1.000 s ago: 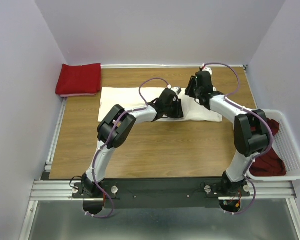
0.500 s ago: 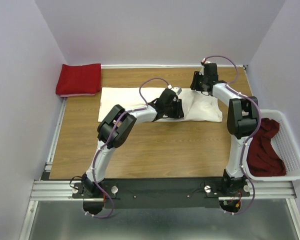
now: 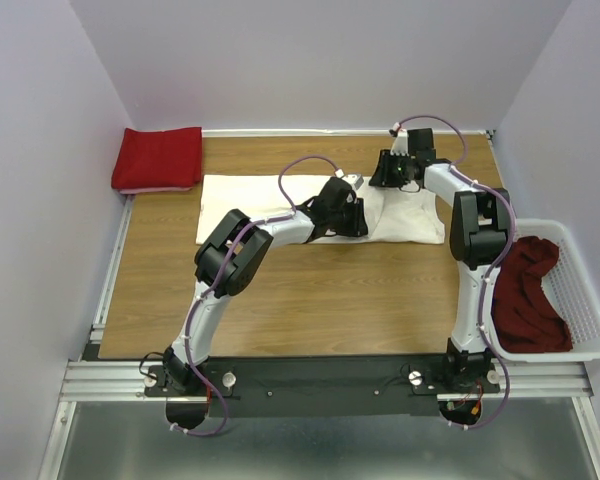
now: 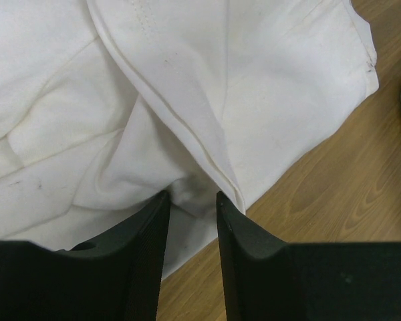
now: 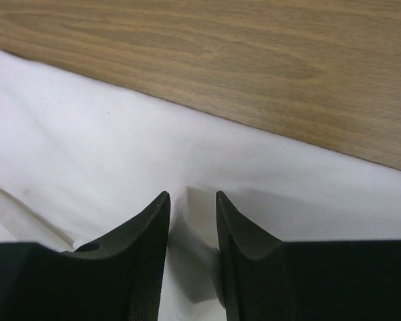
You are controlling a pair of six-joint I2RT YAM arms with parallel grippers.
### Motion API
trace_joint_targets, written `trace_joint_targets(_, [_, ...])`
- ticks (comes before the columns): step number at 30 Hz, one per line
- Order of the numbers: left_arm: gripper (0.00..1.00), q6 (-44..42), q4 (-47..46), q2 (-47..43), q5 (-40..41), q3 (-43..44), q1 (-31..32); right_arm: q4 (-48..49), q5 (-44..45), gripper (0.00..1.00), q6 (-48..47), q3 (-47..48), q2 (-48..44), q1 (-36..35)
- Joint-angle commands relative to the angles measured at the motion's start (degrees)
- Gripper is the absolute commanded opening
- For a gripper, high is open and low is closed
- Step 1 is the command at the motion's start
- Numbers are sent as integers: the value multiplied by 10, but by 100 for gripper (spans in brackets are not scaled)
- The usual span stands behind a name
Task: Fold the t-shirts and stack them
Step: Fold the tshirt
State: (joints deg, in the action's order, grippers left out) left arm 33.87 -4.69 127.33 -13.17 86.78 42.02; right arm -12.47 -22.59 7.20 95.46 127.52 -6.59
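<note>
The cream-white t-shirt lies as a long folded strip across the far half of the table. My left gripper sits at its near edge, right of the middle. In the left wrist view the left gripper is shut on a bunched fold of the white cloth. My right gripper is at the shirt's far edge. In the right wrist view the right gripper pinches a raised ridge of the same cloth. A bright red t-shirt lies folded at the far left corner. A dark red t-shirt sits crumpled in the basket.
The white lattice basket stands off the table's right side, beside the right arm's base. Bare wood spreads between the shirt and the arm bases. Walls close in on the left, far and right sides.
The right arm has lowered its gripper at the shirt's far edge, and its jaws have narrowed on the cloth. The left arm has not moved.
</note>
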Motion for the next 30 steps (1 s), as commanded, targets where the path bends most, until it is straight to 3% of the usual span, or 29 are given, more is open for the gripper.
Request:
trace_joint_targets(1, [42, -7, 6, 15, -14, 3, 2, -36, -52, 40, -22, 3, -2, -1])
trace_joint_targets(11, [42, -7, 6, 11, -7, 1, 2, -35, -25, 34, -41, -51, -89, 0])
trace_joint_targets(30, [42, -6, 6, -3, 5, -10, 2, 0, 11, 35, -32, -187, -197, 0])
